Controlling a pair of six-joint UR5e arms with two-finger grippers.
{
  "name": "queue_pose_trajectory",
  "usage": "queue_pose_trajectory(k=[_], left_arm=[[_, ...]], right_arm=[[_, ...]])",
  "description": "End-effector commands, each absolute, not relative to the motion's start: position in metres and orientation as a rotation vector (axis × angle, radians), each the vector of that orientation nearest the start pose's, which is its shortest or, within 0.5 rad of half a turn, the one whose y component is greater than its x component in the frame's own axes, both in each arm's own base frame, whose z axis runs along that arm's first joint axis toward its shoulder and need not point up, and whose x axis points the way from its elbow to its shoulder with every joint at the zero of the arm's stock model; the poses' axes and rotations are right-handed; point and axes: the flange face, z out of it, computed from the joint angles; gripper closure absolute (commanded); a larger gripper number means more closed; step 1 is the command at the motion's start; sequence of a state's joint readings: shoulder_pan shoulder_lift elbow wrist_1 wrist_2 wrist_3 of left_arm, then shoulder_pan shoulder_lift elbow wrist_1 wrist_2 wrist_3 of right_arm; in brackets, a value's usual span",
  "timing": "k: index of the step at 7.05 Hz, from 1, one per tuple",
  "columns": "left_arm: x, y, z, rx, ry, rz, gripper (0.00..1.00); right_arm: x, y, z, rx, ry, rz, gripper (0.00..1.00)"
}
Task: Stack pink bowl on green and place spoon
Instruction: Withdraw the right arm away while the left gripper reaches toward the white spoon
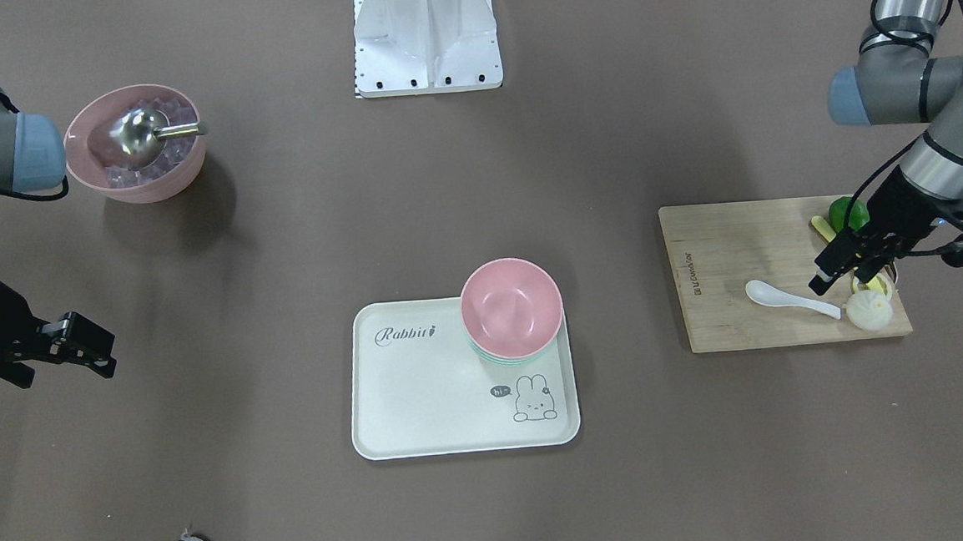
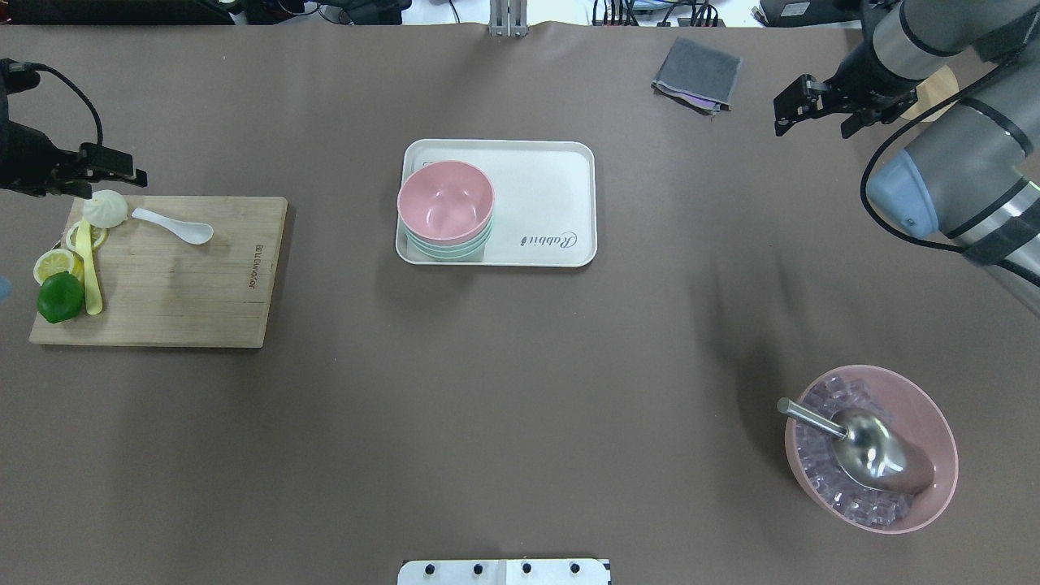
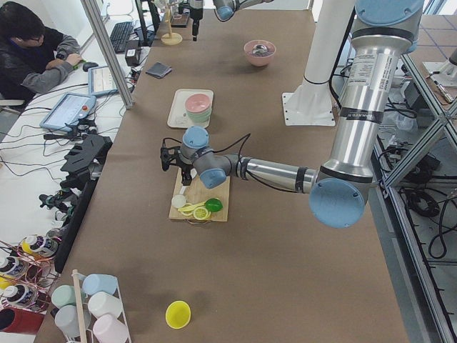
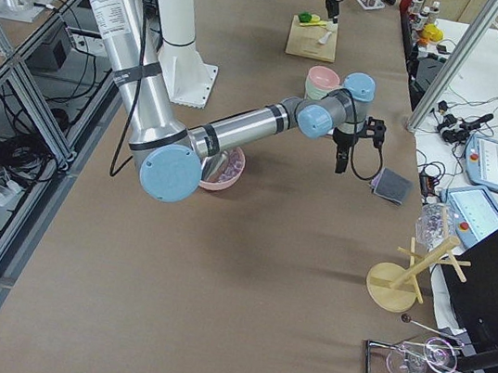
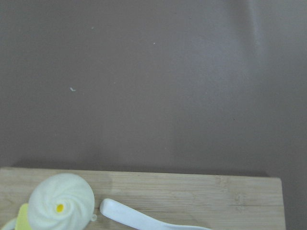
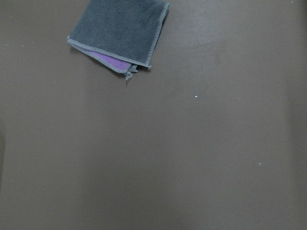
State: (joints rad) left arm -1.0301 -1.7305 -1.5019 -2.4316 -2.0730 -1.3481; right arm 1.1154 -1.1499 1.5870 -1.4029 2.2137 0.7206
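Note:
A pink bowl point(image 1: 510, 306) point(image 2: 445, 201) sits nested on a green bowl point(image 1: 504, 359) point(image 2: 451, 250) at one corner of a white rabbit tray point(image 1: 422, 391) point(image 2: 552, 187). A white spoon point(image 1: 788, 298) point(image 2: 175, 226) point(image 5: 139, 220) lies on a wooden cutting board point(image 1: 731, 247) point(image 2: 187, 284). My left gripper point(image 1: 820, 277) point(image 2: 134, 175) hovers over the spoon's handle end, next to a white bun point(image 2: 106, 209); it looks open and empty. My right gripper point(image 1: 89, 345) point(image 2: 792, 106) is open and empty, far from the tray, above bare table.
The board also holds a lime point(image 2: 60, 297), lemon slices point(image 2: 57, 264) and a yellow utensil point(image 2: 91, 276). A large pink bowl point(image 2: 934, 422) of ice with a metal scoop point(image 2: 861, 447) stands on the right arm's side. A grey cloth point(image 2: 697, 73) point(image 6: 120, 33) lies near the right gripper.

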Motion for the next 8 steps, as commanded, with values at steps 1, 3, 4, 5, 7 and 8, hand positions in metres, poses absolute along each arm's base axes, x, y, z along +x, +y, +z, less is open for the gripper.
queue_pose_trajectory(k=[1, 3, 4, 5, 7, 8], left_arm=[[0.268, -0.537, 0.516, 0.129, 1.011, -0.751, 0.01], [0.276, -0.539, 0.525, 0.122, 0.944, -0.838, 0.02], [0.276, -0.537, 0.540, 0.115, 0.919, -0.834, 0.02], [0.276, -0.535, 0.544, 0.109, 0.910, -0.834, 0.02], [0.280, -0.532, 0.555, 0.099, 0.892, -0.837, 0.06], [0.283, -0.534, 0.551, 0.100, 0.898, -0.837, 0.18]], right_arm=[[-0.166, -0.618, 0.439, 0.165, -0.817, -0.019, 0.00], [-0.074, -0.608, 0.494, 0.186, -0.802, -0.051, 0.00], [-0.035, -0.592, 0.533, 0.159, -0.781, 0.001, 0.00], [0.009, -0.573, 0.565, 0.150, -0.762, 0.031, 0.00], [0.060, -0.542, 0.600, 0.152, -0.733, 0.035, 0.00], [0.062, -0.538, 0.604, 0.157, -0.724, 0.014, 0.00]])
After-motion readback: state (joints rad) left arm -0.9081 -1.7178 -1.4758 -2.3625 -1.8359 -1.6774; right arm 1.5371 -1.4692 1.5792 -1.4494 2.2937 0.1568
